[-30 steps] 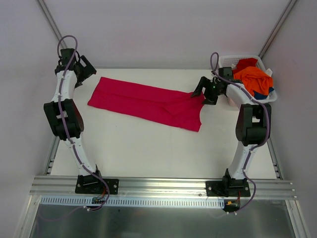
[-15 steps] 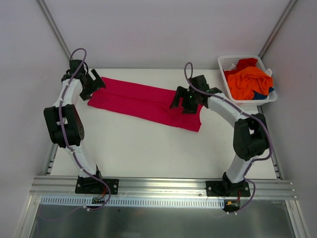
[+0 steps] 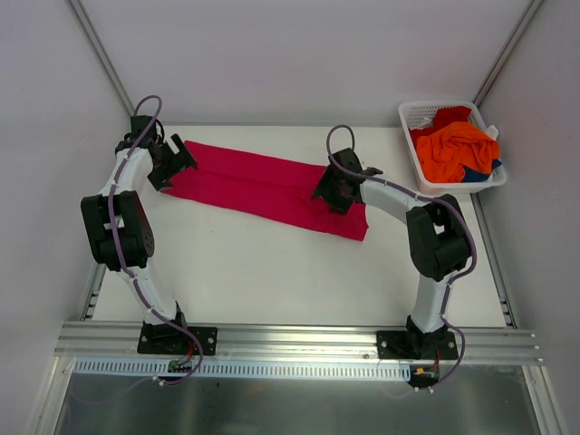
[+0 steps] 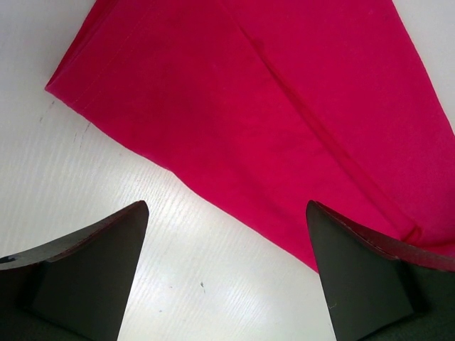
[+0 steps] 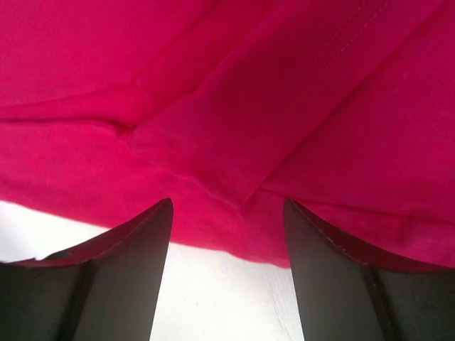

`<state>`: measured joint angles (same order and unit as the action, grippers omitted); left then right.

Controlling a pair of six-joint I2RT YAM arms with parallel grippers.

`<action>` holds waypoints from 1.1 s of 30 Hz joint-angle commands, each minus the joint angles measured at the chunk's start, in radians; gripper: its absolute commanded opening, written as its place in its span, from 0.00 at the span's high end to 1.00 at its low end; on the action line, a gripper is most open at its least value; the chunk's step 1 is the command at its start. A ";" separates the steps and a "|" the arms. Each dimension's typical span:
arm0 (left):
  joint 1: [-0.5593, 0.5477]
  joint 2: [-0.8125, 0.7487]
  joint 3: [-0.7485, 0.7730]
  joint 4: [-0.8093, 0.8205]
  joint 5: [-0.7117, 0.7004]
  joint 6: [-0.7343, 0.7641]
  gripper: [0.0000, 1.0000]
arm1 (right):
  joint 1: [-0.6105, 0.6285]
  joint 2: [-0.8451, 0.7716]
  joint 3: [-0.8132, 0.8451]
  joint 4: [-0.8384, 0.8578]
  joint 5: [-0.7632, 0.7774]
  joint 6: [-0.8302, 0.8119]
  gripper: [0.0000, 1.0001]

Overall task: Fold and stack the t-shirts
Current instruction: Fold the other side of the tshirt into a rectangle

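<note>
A magenta-pink t-shirt (image 3: 267, 188) lies folded into a long strip across the back of the white table (image 3: 272, 272), slanting from far left to mid right. My left gripper (image 3: 176, 163) is open at the strip's left end; in its wrist view the cloth (image 4: 270, 106) lies just beyond the fingers (image 4: 92, 270). My right gripper (image 3: 333, 192) is open over the strip's right part; its wrist view shows folded cloth layers (image 5: 234, 106) ahead of the fingers (image 5: 334, 277). Orange (image 3: 460, 149), red (image 3: 449, 118) and blue (image 3: 496, 167) t-shirts lie in the basket.
A white slotted basket (image 3: 415, 116) stands at the back right corner of the table. The arm bases (image 3: 177, 340) are bolted on the rail at the near edge. Frame posts slant up at the back corners.
My right gripper has moved left from the basket side onto the shirt's right part. My left gripper has moved right and down to the shirt's left end. The shirt has not shifted.
</note>
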<state>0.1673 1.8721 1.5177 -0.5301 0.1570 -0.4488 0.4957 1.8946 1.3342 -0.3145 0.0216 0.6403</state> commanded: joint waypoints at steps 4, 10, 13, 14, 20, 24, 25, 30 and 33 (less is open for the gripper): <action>0.003 -0.060 0.006 -0.002 0.024 0.019 0.06 | 0.010 0.067 0.036 0.052 0.061 0.131 0.40; 0.005 -0.045 0.022 -0.002 0.029 0.030 0.06 | 0.018 0.092 0.065 0.048 0.084 0.160 0.48; 0.011 -0.041 0.019 -0.001 0.038 0.029 0.06 | 0.020 0.101 0.065 0.046 0.092 0.171 0.58; 0.011 -0.039 0.019 -0.002 0.039 0.028 0.06 | 0.020 0.103 0.063 0.046 0.097 0.174 0.61; 0.021 -0.027 0.021 -0.001 0.049 0.030 0.06 | 0.021 0.129 0.074 0.041 0.098 0.179 0.74; 0.034 -0.025 0.022 -0.001 0.053 0.032 0.06 | 0.021 0.138 0.088 0.032 0.095 0.168 0.85; 0.040 -0.025 0.022 -0.001 0.058 0.030 0.06 | 0.020 0.136 0.092 0.029 0.103 0.165 0.97; 0.047 -0.027 0.025 -0.001 0.067 0.027 0.06 | 0.018 0.139 0.155 -0.004 0.120 0.105 1.00; 0.047 -0.024 0.029 0.001 0.070 0.027 0.06 | 0.017 0.147 0.201 -0.027 0.123 0.059 1.00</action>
<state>0.2108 1.8709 1.5177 -0.5297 0.2043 -0.4332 0.5102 2.0399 1.4582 -0.3107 0.1158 0.7536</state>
